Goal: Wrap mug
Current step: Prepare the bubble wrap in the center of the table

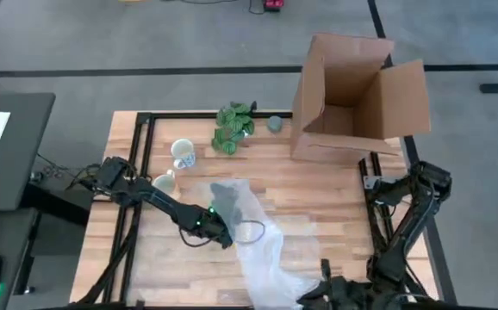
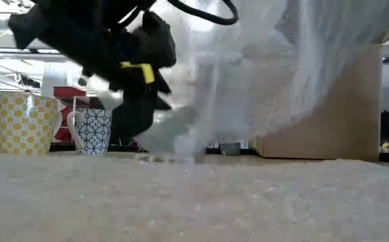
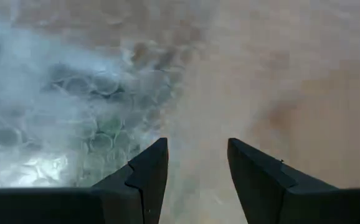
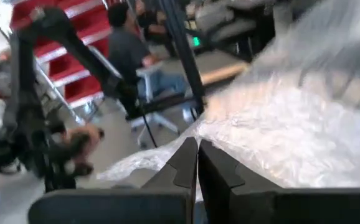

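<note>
The cardboard box [image 1: 357, 95] stands at the far right corner of the bench [image 1: 318, 207] with its flaps up, and nothing shows inside it from above. Left of the box lie a small grey round object [image 1: 275, 124] and then a green leafy bunch [image 1: 233, 127]. Further left of the box stands the mug [image 1: 183, 153], white with a blue pattern, upright and open to the camera above, with nothing visible in it; a yellow-patterned mug [image 1: 164, 182] stands just beside it, nearer the bench's left edge. No readable writing shows on any of them. A sheet of bubble wrap [image 1: 253, 237] lies in front of the box, running toward the bench's near edge. The left hand [image 1: 219, 232] reaches across low from the left, well in front of the mug, its fingers [image 3: 146, 174] spread apart over the wrap's edge. The right hand [image 4: 197, 163] sits at the near edge, fingers pressed together on the bubble wrap.
</note>
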Controlling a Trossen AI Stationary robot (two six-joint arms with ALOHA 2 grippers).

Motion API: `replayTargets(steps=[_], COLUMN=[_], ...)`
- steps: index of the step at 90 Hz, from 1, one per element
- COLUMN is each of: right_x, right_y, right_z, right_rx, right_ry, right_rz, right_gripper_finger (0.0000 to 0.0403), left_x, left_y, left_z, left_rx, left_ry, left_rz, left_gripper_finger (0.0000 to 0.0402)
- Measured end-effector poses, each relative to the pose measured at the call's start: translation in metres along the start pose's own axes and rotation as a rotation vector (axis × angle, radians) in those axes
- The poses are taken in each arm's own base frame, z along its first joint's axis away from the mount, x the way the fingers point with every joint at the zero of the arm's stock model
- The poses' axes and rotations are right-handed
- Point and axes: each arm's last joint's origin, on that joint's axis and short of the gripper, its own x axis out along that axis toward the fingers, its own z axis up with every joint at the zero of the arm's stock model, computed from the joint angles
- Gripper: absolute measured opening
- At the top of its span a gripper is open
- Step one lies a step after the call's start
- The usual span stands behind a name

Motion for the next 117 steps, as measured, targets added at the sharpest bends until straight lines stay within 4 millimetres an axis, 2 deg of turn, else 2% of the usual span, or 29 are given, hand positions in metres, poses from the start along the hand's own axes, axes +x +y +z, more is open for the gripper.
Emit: replayTargets(steps=[12,26,42,53,70,84,97,106,117], right_x=[0.007,0.003,-0.006,-0.013,-0.030,-0.050,-0.059,-0.055,-0.041], right_y=[-0.027,-0.064,-0.093,-0.092,-0.069,-0.054,-0.071,-0.088,-0.099], right_z=[0.004,0.009,0.015,0.009,-0.005,-0.016,-0.015,0.000,0.037], right_rx=[0.019,-0.055,-0.042,0.066,0.245,0.281,0.197,0.071,-0.072], right_ry=[0.147,0.280,0.407,0.535,0.663,0.683,0.591,0.474,0.266], right_rz=[-0.108,-0.331,-0.516,-0.519,-0.413,-0.371,-0.549,-0.690,-0.785], right_gripper_finger=[0.0000,0.0000,0.0000,0.0000,0.0000,0.0000,0.0000,0.0000,0.0000], left_x=[0.001,-0.005,-0.016,-0.022,-0.041,-0.065,-0.083,-0.089,-0.092], left_y=[0.027,0.057,0.069,0.066,0.059,0.057,0.061,0.067,0.076], left_z=[-0.007,-0.022,-0.038,-0.048,-0.051,-0.047,-0.037,-0.029,-0.019], left_rx=[-0.037,-0.149,-0.240,-0.272,-0.323,-0.335,-0.369,-0.368,-0.353], left_ry=[0.043,0.073,0.074,0.074,0.022,-0.061,-0.124,-0.157,-0.176], left_rz=[0.056,0.120,0.126,0.123,0.083,0.033,0.007,0.029,0.058], left_gripper_finger=[0.0148,0.0148,0.0148,0.0148,0.0148,0.0148,0.0148,0.0148,0.0148])
